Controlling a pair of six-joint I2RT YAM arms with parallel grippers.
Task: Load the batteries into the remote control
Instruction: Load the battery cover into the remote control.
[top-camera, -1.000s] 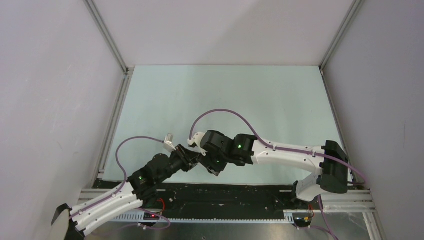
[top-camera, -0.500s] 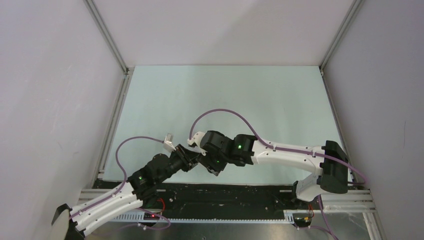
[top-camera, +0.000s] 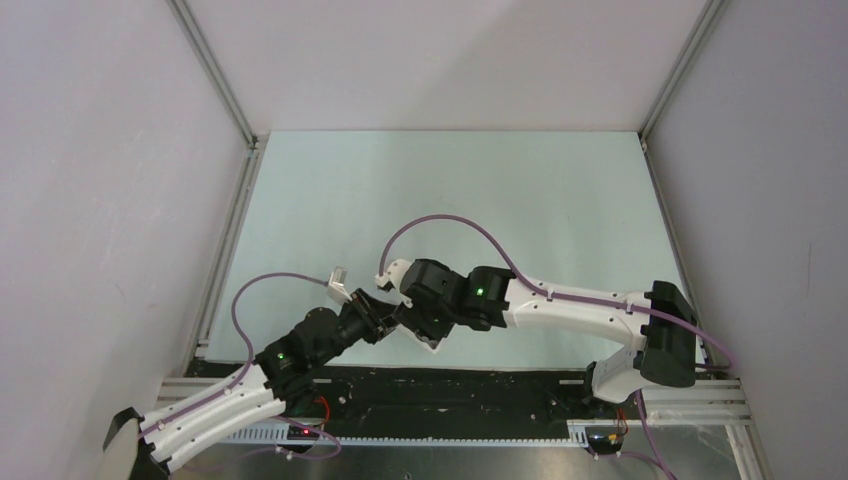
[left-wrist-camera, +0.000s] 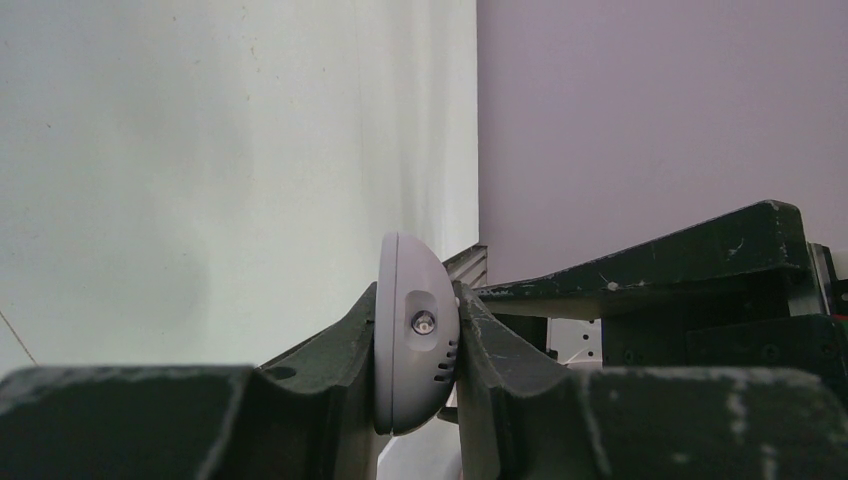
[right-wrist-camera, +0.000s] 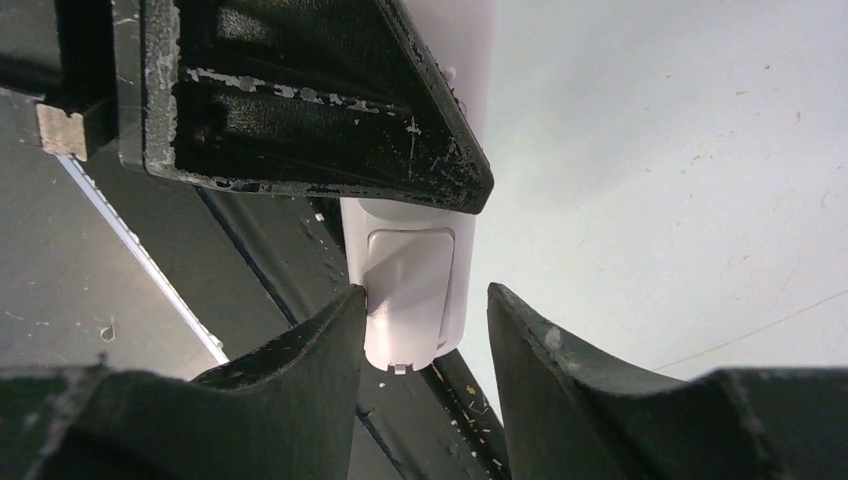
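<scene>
My left gripper (left-wrist-camera: 417, 295) is shut on the remote control (left-wrist-camera: 415, 345), a white handset seen end-on with a small round lens in its face. In the right wrist view the remote control (right-wrist-camera: 410, 290) hangs down from under a left-arm finger (right-wrist-camera: 300, 110), with a rectangular cover panel on its back. My right gripper (right-wrist-camera: 425, 305) straddles that lower end, open: its left finger touches the remote's side and its right finger stands apart. From above, both grippers (top-camera: 372, 318) (top-camera: 418, 325) meet near the table's front edge. The batteries are out of view.
The pale green table top (top-camera: 450, 190) stretches behind the arms, enclosed by white walls with metal corner posts (top-camera: 215, 70). A black strip (top-camera: 500, 385) runs along the near edge below the grippers. Purple cables (top-camera: 450, 222) loop over both wrists.
My right gripper's jaws have spread a little wider around the remote's end, and the right wrist has shifted slightly. The left arm holds still with the remote.
</scene>
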